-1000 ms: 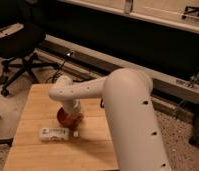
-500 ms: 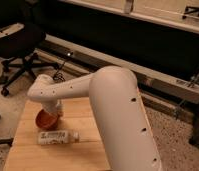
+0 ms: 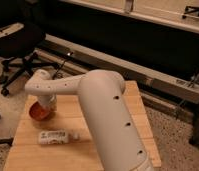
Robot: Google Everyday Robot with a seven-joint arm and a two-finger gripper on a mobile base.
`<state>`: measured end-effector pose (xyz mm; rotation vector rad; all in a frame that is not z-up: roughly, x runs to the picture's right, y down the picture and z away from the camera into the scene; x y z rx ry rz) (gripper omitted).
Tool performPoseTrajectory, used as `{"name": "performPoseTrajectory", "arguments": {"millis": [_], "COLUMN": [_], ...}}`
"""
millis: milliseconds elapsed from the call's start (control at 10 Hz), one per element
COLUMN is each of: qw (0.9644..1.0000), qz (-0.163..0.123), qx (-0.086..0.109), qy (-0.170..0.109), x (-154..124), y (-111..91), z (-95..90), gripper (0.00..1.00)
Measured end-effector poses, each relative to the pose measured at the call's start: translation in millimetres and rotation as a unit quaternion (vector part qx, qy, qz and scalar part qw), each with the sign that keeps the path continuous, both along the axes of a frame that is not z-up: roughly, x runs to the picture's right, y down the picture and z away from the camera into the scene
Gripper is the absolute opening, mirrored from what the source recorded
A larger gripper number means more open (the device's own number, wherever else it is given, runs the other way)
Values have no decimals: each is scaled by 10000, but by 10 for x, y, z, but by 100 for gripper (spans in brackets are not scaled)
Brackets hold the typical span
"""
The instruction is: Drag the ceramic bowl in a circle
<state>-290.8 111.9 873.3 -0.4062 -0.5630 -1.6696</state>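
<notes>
The ceramic bowl is small, round and orange-red. It sits on the wooden table near its left edge. My white arm reaches across the table from the lower right to the left. The gripper hangs down from the wrist right at the bowl's far right rim, and the wrist hides most of it. I cannot tell whether it touches the bowl's rim or its inside.
A white bottle lies on the table in front of the bowl. A black office chair stands on the floor at the back left. A long metal rail runs behind the table.
The bowl and the gripper have moved left across the table from near the middle, then a little farther back. The white bottle stayed in place.
</notes>
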Motion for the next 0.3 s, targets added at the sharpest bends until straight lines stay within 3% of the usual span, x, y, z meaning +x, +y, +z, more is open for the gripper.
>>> {"name": "performPoseTrajectory", "arguments": {"millis": [300], "qw": [10000], "qz": [39], "qx": [-23], "qy": [4], "x": [-11], "y": [-6], "z": [28], "gripper": [0]}}
